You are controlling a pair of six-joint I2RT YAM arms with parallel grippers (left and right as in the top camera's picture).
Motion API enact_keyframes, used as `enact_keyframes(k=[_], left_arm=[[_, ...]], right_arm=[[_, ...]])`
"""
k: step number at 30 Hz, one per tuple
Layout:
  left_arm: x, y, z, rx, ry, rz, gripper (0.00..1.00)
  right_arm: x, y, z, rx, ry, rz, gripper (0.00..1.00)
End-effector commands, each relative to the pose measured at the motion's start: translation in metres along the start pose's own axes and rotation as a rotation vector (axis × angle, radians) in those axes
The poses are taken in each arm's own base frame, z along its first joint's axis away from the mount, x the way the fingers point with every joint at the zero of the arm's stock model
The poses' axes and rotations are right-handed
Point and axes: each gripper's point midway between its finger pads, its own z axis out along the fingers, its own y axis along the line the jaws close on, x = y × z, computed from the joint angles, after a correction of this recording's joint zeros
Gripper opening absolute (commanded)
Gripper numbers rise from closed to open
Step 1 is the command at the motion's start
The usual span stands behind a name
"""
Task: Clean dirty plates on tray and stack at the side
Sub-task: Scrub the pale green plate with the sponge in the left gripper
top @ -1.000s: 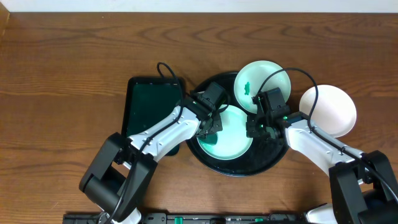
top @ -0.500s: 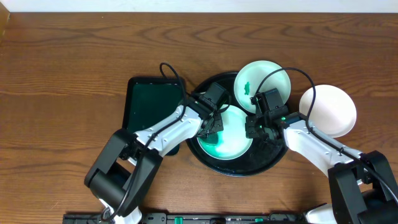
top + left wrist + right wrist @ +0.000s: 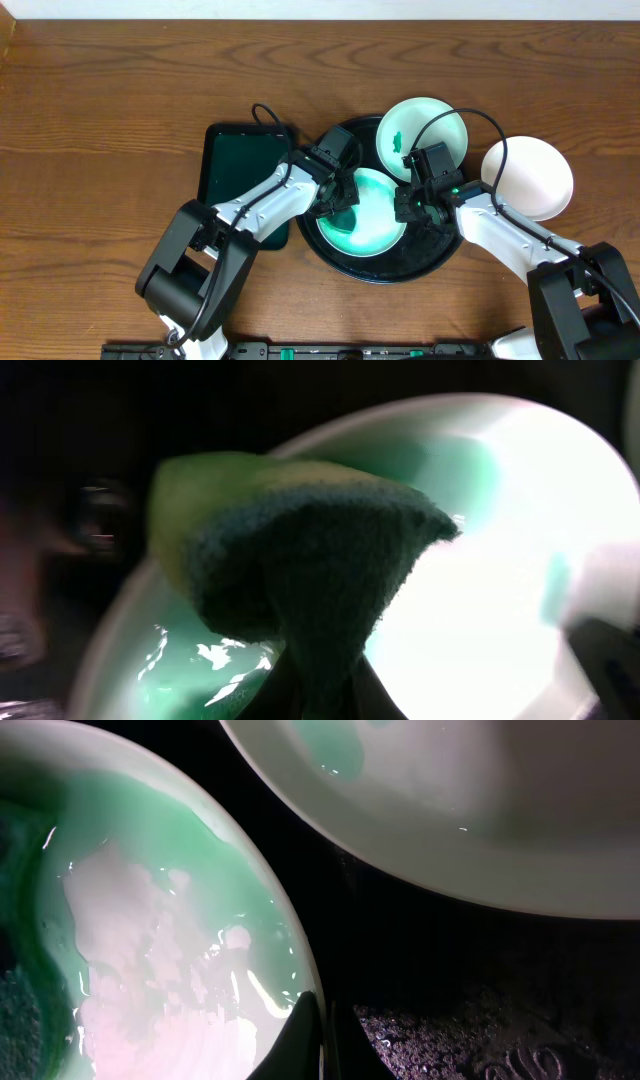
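1. Wood counter (image 3: 100, 100); black tray (image 3: 385, 272) at centre, green tray (image 3: 235, 165) just left of it.
2. Plate (image 3: 375, 215) with a wet green film lay mid-tray. Second plate (image 3: 425, 125), green smear, sat at the tray's far rim. Third plate (image 3: 530, 175) was off-tray, right.
3. Left jaws were clenched on sponge (image 3: 300, 550), pressed on plate.
4. Right jaws were clenched at plate's right rim.
5. Scrub advice: overlapping passes, light pressure, right arm bracing so plate can't slide.
6. Unclear: whether right jaws pinched the rim or only pressed it. Left wrist view was blurred, and the arm hid plate's left edge.

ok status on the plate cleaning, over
left jaws shut on sponge, on the wet green plate in the tray. right jaws shut at its rim. second smeared plate alongside, nothing blocking.
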Motion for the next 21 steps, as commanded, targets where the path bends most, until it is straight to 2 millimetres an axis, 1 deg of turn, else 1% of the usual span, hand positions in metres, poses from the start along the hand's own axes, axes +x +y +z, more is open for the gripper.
enact_keyframes(k=[1, 5, 7, 9, 11, 13, 15, 16, 18, 21], left_arm=[[0.037, -0.042, 0.002, 0.17, 0.176, 0.05, 0.07], [0.026, -0.067, -0.034, 0.256, 0.087, 0.15, 0.07], [0.018, -0.074, -0.053, 0.279, 0.017, 0.199, 0.07], [0.008, -0.073, -0.068, 0.256, -0.067, 0.228, 0.07], [-0.001, -0.066, -0.078, 0.207, -0.133, 0.236, 0.07], [-0.008, -0.053, -0.081, 0.14, -0.178, 0.223, 0.07], [-0.012, -0.039, -0.079, 0.066, -0.203, 0.209, 0.07], [-0.013, -0.031, -0.076, 0.026, -0.21, 0.202, 0.07], [-0.012, -0.021, -0.069, -0.013, -0.202, 0.195, 0.07], [-0.008, -0.011, -0.055, -0.046, -0.169, 0.189, 0.07]], right_arm=[[0.004, 0.009, 0.002, -0.024, 0.017, -0.029, 0.01], [0.004, 0.009, 0.002, -0.024, 0.017, -0.029, 0.01], [0.004, 0.009, 0.002, -0.024, 0.017, -0.029, 0.01], [0.004, 0.009, 0.002, -0.024, 0.017, -0.029, 0.01], [0.004, 0.009, 0.002, -0.024, 0.017, -0.029, 0.01], [0.004, 0.009, 0.002, -0.024, 0.017, -0.029, 0.01], [0.004, 0.009, 0.002, -0.024, 0.017, -0.029, 0.01], [0.004, 0.009, 0.002, -0.024, 0.017, -0.029, 0.01], [0.004, 0.009, 0.002, -0.024, 0.017, -0.029, 0.01], [0.004, 0.009, 0.002, -0.024, 0.017, -0.028, 0.01]])
